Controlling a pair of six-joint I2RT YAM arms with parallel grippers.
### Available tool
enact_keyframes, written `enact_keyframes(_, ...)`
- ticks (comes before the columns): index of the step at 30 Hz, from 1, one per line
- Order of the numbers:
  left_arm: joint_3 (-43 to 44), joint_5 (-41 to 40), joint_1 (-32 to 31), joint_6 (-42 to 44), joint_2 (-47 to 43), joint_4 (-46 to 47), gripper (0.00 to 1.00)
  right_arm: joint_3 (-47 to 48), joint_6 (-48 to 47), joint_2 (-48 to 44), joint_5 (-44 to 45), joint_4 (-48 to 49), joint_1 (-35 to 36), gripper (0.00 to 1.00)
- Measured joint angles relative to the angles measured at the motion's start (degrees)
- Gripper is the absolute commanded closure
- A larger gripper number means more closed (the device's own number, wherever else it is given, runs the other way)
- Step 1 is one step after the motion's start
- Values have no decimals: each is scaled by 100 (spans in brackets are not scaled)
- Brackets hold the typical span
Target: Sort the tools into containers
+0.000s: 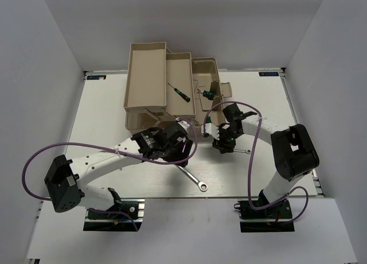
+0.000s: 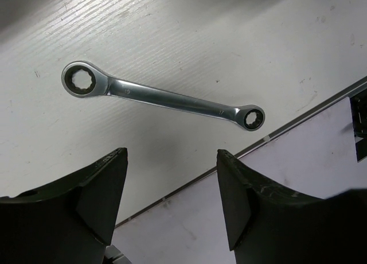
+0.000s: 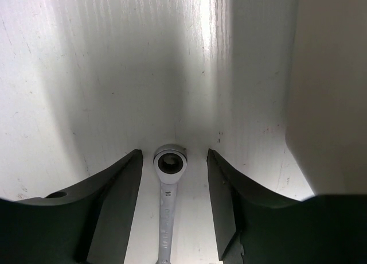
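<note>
The long silver wrench (image 1: pixel 192 178) lies slanted on the white table; in the left wrist view it (image 2: pixel 163 97) lies just beyond my fingertips. My left gripper (image 1: pixel 179 154) (image 2: pixel 172 155) is open and empty above it. My right gripper (image 1: pixel 225 148) (image 3: pixel 174 155) is open, low over the table. Its fingers straddle the ring end of the short wrench (image 3: pixel 170 163), apart from it; its shaft shows in the top view (image 1: pixel 243 151). One green-handled screwdriver (image 1: pixel 179 90) lies in a beige tray (image 1: pixel 182 60). Another (image 1: pixel 207 93) lies in the toolbox (image 1: pixel 206 66). The blue-and-red screwdriver is out of view.
A larger beige tray (image 1: pixel 135 74) stands left of the one holding the screwdriver. The table's front edge (image 1: pixel 229 196) (image 2: pixel 298 123) runs close below the long wrench. Purple cables (image 1: pixel 34 158) loop beside both arms. White walls enclose the table.
</note>
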Motion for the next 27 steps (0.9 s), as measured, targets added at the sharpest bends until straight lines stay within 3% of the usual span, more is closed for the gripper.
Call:
enact_keyframes(12, -42, -55, 0, -4, -105, -52, 26, -52, -50, -46, 7, 4, 4, 46)
enact_keyframes(21, -74, -76, 0, -42, -160, -50, 26, -131, -107, -114, 4, 9, 11, 52)
enact_keyframes(27, -116, -114, 0, -70, -214, -72, 26, -160, -153, -131, 0, -2, 15, 67)
